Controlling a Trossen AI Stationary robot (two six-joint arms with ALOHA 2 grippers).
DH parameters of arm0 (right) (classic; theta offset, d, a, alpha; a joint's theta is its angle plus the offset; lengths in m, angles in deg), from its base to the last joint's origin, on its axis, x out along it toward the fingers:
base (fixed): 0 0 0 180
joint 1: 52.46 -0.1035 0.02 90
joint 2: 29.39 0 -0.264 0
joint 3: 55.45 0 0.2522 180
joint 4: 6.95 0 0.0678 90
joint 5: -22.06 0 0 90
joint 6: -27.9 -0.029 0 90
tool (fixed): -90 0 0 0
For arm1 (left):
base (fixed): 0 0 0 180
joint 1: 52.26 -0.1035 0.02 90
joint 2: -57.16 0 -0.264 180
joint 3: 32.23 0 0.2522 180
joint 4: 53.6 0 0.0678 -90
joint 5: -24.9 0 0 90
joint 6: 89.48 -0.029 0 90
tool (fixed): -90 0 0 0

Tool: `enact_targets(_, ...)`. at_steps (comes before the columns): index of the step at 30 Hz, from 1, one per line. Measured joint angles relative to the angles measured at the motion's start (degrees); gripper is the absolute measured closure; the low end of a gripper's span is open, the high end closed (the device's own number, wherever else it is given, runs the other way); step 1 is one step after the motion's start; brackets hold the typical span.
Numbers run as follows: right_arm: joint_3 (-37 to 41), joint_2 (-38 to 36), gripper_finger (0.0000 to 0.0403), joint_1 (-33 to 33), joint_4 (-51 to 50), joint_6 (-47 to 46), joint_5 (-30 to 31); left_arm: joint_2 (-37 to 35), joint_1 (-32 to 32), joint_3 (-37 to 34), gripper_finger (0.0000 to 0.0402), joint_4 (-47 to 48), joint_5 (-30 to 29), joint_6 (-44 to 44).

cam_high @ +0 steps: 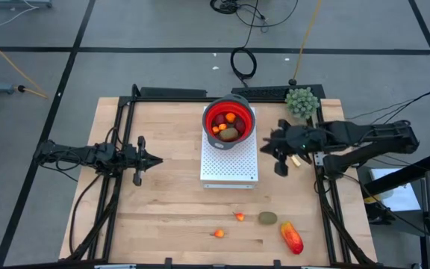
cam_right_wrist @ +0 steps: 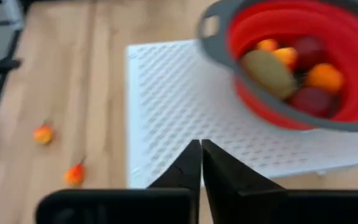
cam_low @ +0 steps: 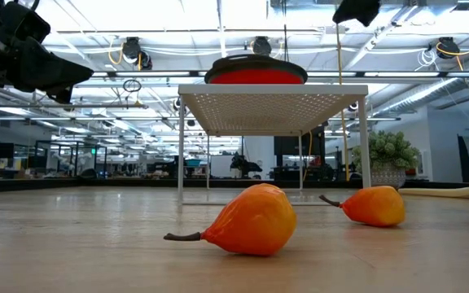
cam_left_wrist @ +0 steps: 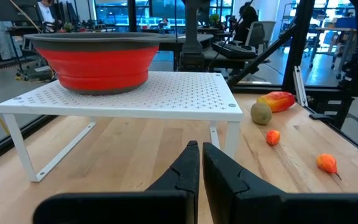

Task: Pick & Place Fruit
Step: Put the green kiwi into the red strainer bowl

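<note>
The right gripper (cam_high: 281, 155) is held with its fingers pressed together and nothing between them, just beside the right edge of the white perforated stand (cam_high: 230, 164). The red bowl (cam_high: 229, 122) is seated on the stand's far end, its grey rim overhanging the far edge; several fruit pieces (cam_high: 228, 127) are seen inside it, among them a brown-green oval (cam_right_wrist: 268, 73), dark-red balls and small orange ones.

The left gripper (cam_high: 154, 159) is likewise pressed shut and empty, held well left of the stand, with bare wood between.

Four pieces lie on the table (cam_high: 163, 217) nearer the front edge: a tiny orange one (cam_high: 219, 233), a second (cam_high: 239, 217), a brown-green oval (cam_high: 267, 218), and the red-orange oblong (cam_high: 291, 237) nearest the front right corner. Open board is left around each. A green spiky plant (cam_high: 302, 101) stands at the far right corner.
</note>
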Motion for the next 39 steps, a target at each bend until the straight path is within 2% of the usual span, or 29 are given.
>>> enact_targets(6, 1.1, -0.4, 0.0397, -8.9, -1.5, -1.1, 0.0, 0.0, 0.0, 0.0, 0.0382, 0.0, 0.0, 0.1)
enact_targets(14, 7.6, -0.3, 0.04, -20.6, 1.5, -6.2, 0.0, 0.0, 0.0, 0.0, 0.0382, 0.0, 0.0, 0.2)
enact_targets(22, 14.9, -0.4, 0.0402, -29.9, 11.2, -12.8, 1.6, 0.0, 0.0, 0.0, 0.0382, 0.0, -0.1, 0.3)
enact_targets(30, 16.2, 3.8, 0.0402, -36.7, 13.3, -21.6, 3.4, 0.0, 0.0, 0.0, 0.0382, 0.0, -0.1, 0.4)
enact_targets(39, 15.2, 10.6, 0.0402, -40.8, 13.1, -31.2, 3.5, 0.0, 0.0, 0.0, 0.0382, 0.0, -0.1, 0.4)
